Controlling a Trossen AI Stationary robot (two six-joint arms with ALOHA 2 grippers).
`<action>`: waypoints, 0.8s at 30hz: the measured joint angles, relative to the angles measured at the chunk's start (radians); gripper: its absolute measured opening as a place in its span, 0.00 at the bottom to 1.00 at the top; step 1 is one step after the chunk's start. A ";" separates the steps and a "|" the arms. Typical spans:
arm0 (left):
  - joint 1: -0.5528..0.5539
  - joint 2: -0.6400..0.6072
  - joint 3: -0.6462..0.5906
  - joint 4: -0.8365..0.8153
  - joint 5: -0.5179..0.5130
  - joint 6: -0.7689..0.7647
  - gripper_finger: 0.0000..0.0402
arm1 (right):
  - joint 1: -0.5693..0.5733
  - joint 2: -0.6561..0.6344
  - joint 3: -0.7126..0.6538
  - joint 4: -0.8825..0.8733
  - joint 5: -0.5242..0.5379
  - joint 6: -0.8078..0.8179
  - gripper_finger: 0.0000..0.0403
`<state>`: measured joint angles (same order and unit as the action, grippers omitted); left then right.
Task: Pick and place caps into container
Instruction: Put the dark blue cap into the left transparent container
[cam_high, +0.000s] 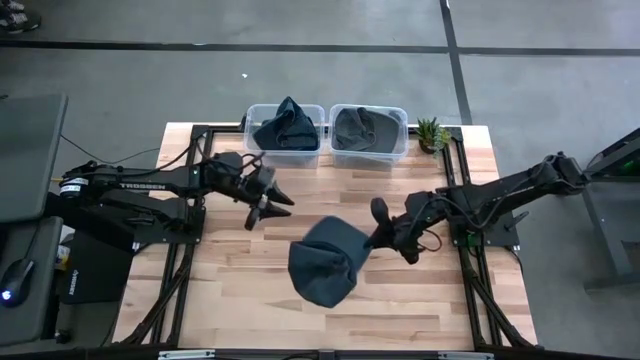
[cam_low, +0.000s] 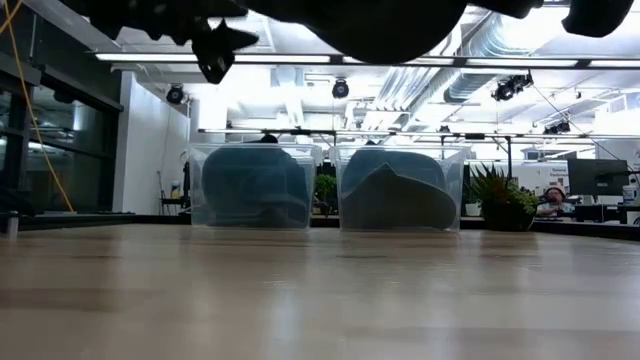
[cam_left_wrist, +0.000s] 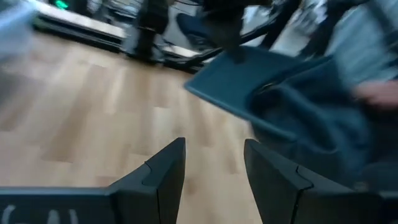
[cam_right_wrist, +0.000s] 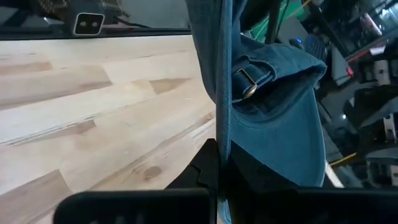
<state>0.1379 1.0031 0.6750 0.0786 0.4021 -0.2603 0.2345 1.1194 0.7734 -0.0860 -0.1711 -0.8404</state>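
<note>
Slate-blue cap (cam_high: 325, 262) aloft mid-table; two caps (cam_high: 286, 128) (cam_high: 364, 127) in bins (cam_high: 326, 152)

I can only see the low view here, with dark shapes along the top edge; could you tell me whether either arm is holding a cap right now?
Observer: Yes, the right gripper is shut on a dark blue cap, lifted above the table.
Operator: Thank you; is the left gripper involved?
Observer: No, the left gripper is open and empty, beside the cap without touching it.
Operator: Are both bins already filled?
Observer: From above, the left bin holds a dark cap and the right bin a grey one.
</note>
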 joint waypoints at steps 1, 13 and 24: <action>0.000 0.000 0.000 0.009 0.023 -0.042 0.40 | 0.004 0.000 0.000 0.000 0.000 -0.010 0.00; 0.000 0.080 0.000 0.069 0.094 -0.569 0.40 | 0.019 0.001 0.000 0.012 0.026 -0.099 0.00; 0.021 0.217 0.001 0.272 0.194 -0.717 0.40 | -0.005 0.037 0.000 0.004 0.040 -0.119 0.00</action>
<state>0.1587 1.2201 0.6758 0.3508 0.5964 -0.9770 0.2293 1.1566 0.7731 -0.0818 -0.1308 -0.9596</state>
